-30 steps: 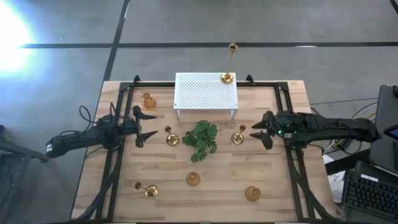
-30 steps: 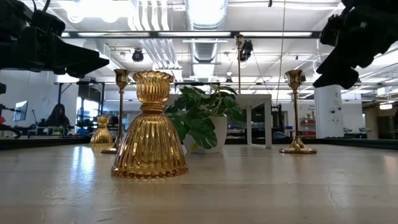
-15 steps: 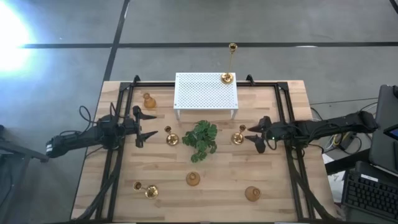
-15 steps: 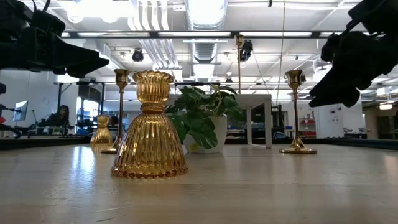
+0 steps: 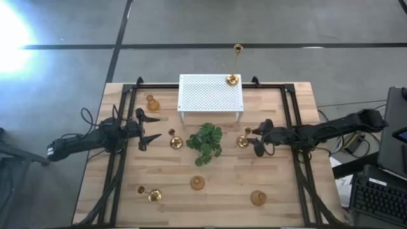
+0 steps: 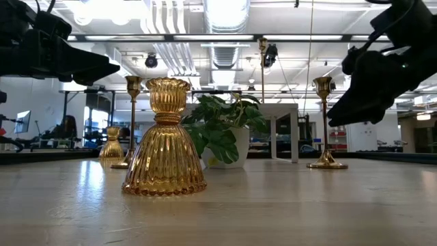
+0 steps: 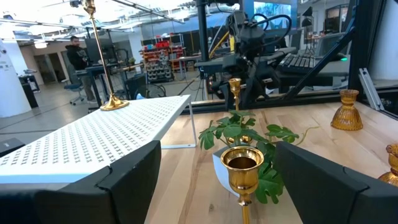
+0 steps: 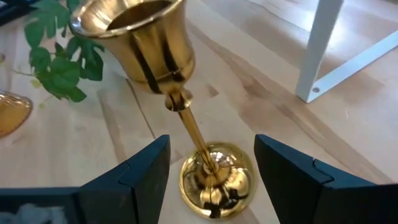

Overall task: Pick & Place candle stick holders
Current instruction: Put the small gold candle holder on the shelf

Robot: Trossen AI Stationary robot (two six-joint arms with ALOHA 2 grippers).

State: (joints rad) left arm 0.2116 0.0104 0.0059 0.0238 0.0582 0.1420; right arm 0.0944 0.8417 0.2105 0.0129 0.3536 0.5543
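A short gold candle stick holder [image 5: 243,140] stands on its round base right of the plant; in the right wrist view its cup [image 8: 134,37] and base [image 8: 214,180] show. My right gripper [image 5: 257,141] is open, its fingers [image 8: 146,171] just short of the holder's stem and above its base, not yet around it. My left gripper [image 5: 156,128] is open and waits above the table, pointing at a second short holder [image 5: 174,140], which shows just ahead of it in the left wrist view [image 7: 242,168].
A tall holder [image 5: 233,77] stands on the white perforated stand [image 5: 210,95]. The leafy plant [image 5: 205,143] is at mid-table. Squat holders stand at far left [image 5: 152,102], near middle [image 5: 198,183] and near right [image 5: 257,198]. Another short holder [image 5: 149,194] is near left.
My right gripper has gone toward the table's left edge and down, closing on the short holder right of the plant until its open fingers are just right of the holder's stem, above the base. The holder has not moved.
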